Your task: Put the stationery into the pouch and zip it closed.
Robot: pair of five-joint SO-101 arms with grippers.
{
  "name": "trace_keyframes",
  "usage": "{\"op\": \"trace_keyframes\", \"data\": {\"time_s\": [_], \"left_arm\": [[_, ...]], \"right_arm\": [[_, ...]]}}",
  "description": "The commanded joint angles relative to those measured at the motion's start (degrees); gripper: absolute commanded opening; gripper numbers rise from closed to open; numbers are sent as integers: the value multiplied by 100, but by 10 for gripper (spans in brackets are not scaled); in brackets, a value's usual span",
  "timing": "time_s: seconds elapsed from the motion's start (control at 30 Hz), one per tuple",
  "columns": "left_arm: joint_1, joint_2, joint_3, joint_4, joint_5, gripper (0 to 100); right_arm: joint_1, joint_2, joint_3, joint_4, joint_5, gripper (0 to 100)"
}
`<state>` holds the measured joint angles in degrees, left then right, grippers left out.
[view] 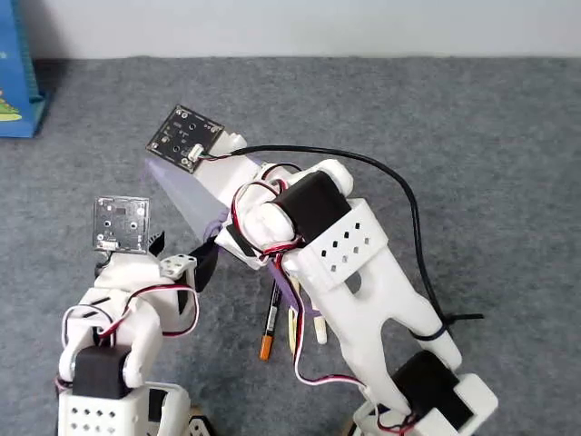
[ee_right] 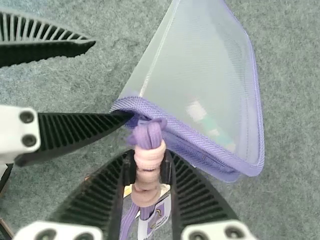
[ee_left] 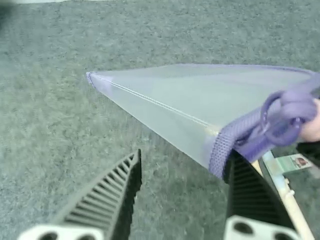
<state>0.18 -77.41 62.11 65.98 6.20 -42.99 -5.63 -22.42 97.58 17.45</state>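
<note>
The translucent pouch [view: 186, 186] with purple edging hangs above the grey mat, and its pull cord [ee_right: 147, 145] is purple and pink. My right gripper [ee_right: 147, 156] is shut on that cord at the pouch's zip end. My left gripper [ee_left: 182, 160] is open wide, with one finger [ee_left: 245, 185] touching the pouch's purple corner [ee_left: 219, 155]. In the high view the left gripper [view: 182, 252] sits just beside the pouch's near end. A black pen with an orange end [view: 269, 318] and pale pens [view: 295, 329] lie on the mat under the right arm. A pale-green shape [ee_right: 202, 114] shows through the pouch wall.
A blue box [view: 14, 82] stands at the far left edge. The right arm's black cable [view: 413, 227] loops over the mat to the right. The grey mat [view: 472, 136] stretches bare across the back and right.
</note>
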Motion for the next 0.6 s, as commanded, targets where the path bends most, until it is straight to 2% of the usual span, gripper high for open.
{"op": "trace_keyframes", "data": {"time_s": [0.0,0.13,0.3,0.57], "left_arm": [[-53,-35,-13,-141,26,261],[-53,-35,101,-167,9,216],[-53,-35,110,-185,9,14],[-193,-44,426,-510,0,11]], "right_arm": [[66,-277,-70,-66,-53,9],[48,-277,-70,4,-53,9],[66,-286,-70,13,-53,9],[330,-400,-62,180,-53,9]]}}
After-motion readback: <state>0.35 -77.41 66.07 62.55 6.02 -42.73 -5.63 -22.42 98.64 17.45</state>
